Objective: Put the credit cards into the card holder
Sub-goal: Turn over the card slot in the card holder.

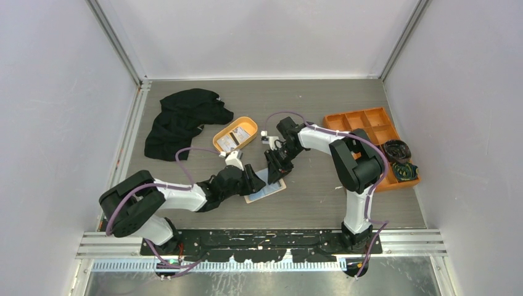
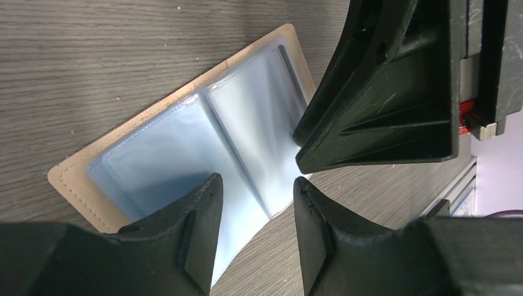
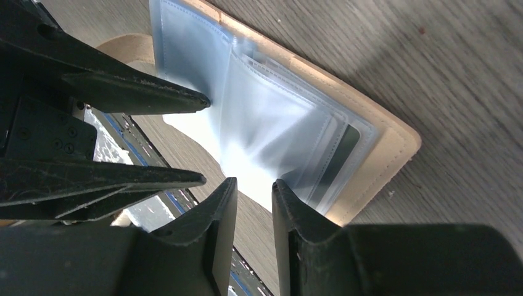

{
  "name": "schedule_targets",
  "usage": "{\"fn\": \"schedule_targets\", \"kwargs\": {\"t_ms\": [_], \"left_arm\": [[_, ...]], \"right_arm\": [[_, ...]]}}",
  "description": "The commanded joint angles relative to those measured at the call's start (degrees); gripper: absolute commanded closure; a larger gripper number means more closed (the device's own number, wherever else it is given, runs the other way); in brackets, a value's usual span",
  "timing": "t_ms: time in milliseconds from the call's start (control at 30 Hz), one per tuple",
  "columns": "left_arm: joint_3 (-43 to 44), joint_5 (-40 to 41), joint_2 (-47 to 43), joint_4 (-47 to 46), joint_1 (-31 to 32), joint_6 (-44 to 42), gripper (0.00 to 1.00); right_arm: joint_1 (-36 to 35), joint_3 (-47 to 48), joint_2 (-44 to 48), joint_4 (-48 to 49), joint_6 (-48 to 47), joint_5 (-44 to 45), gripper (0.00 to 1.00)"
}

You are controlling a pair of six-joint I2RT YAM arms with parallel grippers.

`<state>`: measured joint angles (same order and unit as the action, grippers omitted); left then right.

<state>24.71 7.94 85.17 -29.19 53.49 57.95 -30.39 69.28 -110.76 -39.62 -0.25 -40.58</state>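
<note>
The grey wood-grain bench [image 1: 321,203] carried a crumpled black cloth [image 1: 182,120] at its far left, an orange oval tray [image 1: 237,121] just beside that, the card holder [image 1: 266,192] lying open near the middle, and an orange compartmented box [image 1: 369,118] along the right edge.

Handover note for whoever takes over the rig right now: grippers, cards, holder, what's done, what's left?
Left gripper: open, at the edge of the card holder.
Right gripper: jaws narrowly apart over a clear sleeve, no card held.
Card holder: lying open on the table, sleeves up.
Credit cards: in the orange tray.
Done: holder opened.
Left: pick the cards from the tray and slide them in.
</note>
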Motion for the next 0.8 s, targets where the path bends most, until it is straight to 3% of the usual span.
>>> {"fn": "schedule_targets", "kwargs": {"t_ms": [0, 600, 767], "left_arm": [[3.33, 0.74, -0.65, 1.2, -0.28, -0.44, 0.54], [6.03, 3.57, 1.08, 7.91, -1.32, 2.07, 0.57], [8.43, 2.91, 2.82, 9.96, -1.58, 1.98, 0.65]], "right_arm": [[-0.41, 1.73, 1.21, 1.79, 1.46, -1.3, 0.67], [-0.46, 3.94, -1.74, 0.5, 3.29, -1.41, 0.68], [-0.39, 3.85, -1.65, 0.59, 3.41, -1.22, 0.68]]}}
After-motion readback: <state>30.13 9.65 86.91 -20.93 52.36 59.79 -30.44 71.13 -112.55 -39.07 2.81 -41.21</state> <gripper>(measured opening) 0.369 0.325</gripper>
